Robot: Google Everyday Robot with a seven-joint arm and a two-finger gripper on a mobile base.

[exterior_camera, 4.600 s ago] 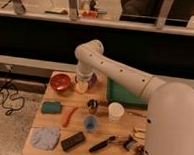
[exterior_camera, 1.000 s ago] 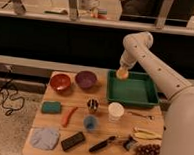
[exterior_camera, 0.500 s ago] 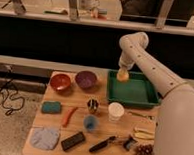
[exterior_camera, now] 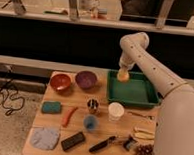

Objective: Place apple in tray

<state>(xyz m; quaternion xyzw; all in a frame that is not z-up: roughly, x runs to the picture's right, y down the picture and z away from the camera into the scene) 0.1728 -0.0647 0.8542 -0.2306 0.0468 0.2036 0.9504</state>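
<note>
Camera view: two-finger gripper (exterior_camera: 123,72) on the end of the white robot arm (exterior_camera: 144,56), positioned over the back-left corner of the large rectangular green plastic tray (exterior_camera: 139,92). Grip is opening, fingers letting go of the small round yellow-orange apple (exterior_camera: 123,77). Apple shows inside the tray outline, close to the rear rim and the left wall. Can't tell if it touches the tray floor or is above it.

Tray is at the back right of the light wooden table (exterior_camera: 37,124).

- Left of tray: round purple bowl (exterior_camera: 86,79), then round red bowl (exterior_camera: 60,82) just beside it. Both upright.
- In front of the purple bowl: small shiny metal cup (exterior_camera: 92,106).
- Right of that, just in front of the tray's front rim: white paper cup (exterior_camera: 115,111).
- In front of the metal cup: small blue cup (exterior_camera: 90,122).
- Left side: teal rectangular sponge (exterior_camera: 52,107).
- Long orange-red carrot-like thing (exterior_camera: 68,116) lies slanted between sponge and blue cup.
- Front-left corner: crumpled blue-grey cloth (exterior_camera: 45,137).
- Right of the cloth: flat black rectangular block (exterior_camera: 73,141), then a black-handled tool (exterior_camera: 103,144), both lying slanted.
- Front right: dark bunch of grapes (exterior_camera: 144,151), with a pale yellow banana-like piece (exterior_camera: 142,134) behind it.

Arm's bulky white upper section covers the table's right edge. Black cables (exterior_camera: 4,96) on the floor left of the table.
</note>
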